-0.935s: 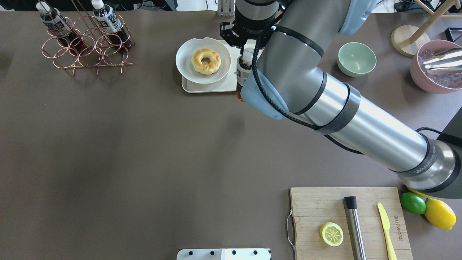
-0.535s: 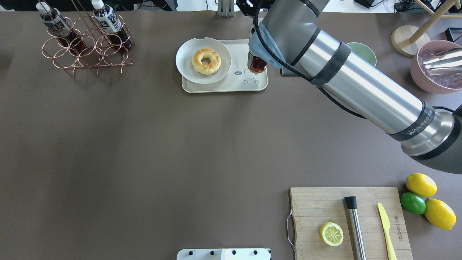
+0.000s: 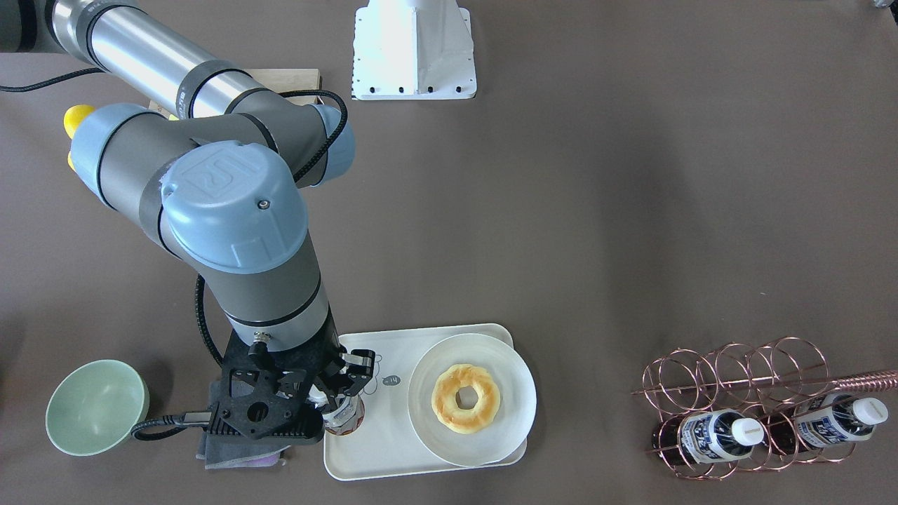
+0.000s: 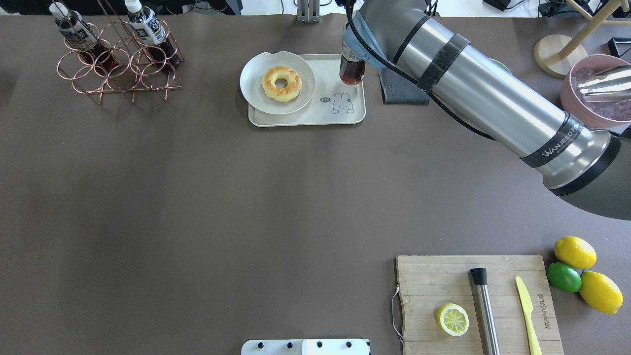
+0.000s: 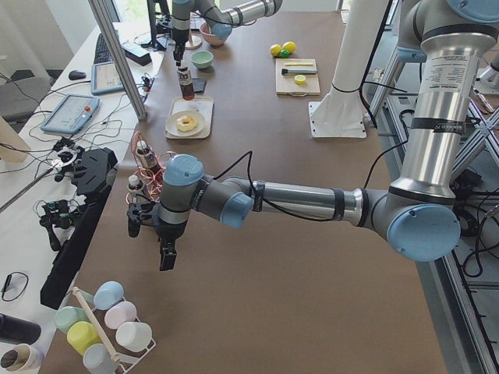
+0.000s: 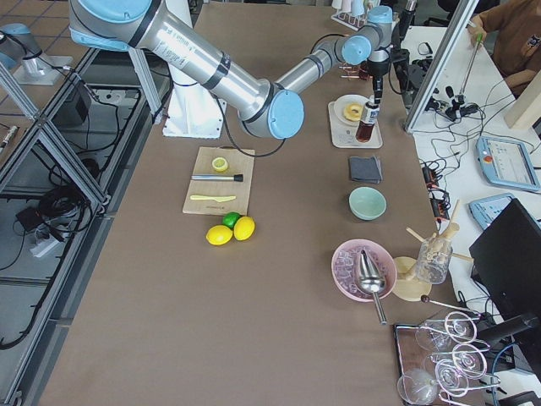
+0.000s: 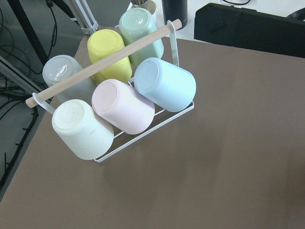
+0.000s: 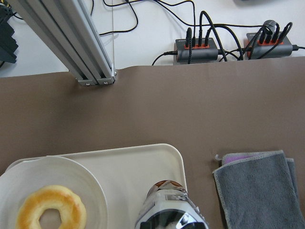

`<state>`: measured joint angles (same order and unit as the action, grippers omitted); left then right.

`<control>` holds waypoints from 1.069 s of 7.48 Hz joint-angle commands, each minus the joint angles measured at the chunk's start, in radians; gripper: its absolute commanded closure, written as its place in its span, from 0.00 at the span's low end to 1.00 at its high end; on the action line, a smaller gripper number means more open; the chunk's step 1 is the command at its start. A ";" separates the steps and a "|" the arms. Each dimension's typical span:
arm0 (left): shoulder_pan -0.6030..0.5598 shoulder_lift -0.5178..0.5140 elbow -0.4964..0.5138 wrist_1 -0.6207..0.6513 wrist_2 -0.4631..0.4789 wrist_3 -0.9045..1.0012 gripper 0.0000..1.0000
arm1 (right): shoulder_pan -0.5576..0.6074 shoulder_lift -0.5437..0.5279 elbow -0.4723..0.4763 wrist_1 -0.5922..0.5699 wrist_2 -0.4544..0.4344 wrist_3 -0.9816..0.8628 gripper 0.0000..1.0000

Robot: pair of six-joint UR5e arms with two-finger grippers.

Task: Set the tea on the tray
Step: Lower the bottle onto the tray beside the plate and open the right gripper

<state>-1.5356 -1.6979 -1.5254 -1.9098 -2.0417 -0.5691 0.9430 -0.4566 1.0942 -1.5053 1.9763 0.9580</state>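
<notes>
Overhead camera sat behind the white robot base (image 4: 305, 346), looking forward and down across the brown table (image 4: 197, 197). Front camera faced it from opposite, steeply down and nearer. Both shared the cream-white rectangular rabbit-print tray (image 4: 305, 119). Side cameras looked along the table from either end. Right wrist camera hung close over that tray's corner. Left wrist camera looked down on a white wire rack of pastel cups (image 7: 143, 42).

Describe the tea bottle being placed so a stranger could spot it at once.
Find the cream-white rectangular tray carrying a round white plate with a ring-shaped pastry. At the tray's corner beside the grey cloth is a small clear plastic bottle of dark reddish-brown tea, held upright by the right pincer. The two matching bottles lie in the copper wire rack instead.
</notes>
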 commanded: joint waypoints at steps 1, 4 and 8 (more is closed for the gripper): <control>0.000 -0.014 0.016 0.001 0.000 0.000 0.02 | -0.019 0.003 -0.011 0.019 0.001 0.007 1.00; 0.000 -0.014 0.018 0.000 0.000 0.002 0.02 | -0.032 0.001 0.000 0.031 0.003 0.010 1.00; 0.000 -0.048 0.051 0.000 0.002 0.002 0.02 | -0.046 -0.020 0.000 0.048 -0.002 0.001 1.00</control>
<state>-1.5355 -1.7334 -1.4859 -1.9098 -2.0408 -0.5676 0.9054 -0.4663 1.0937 -1.4602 1.9774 0.9649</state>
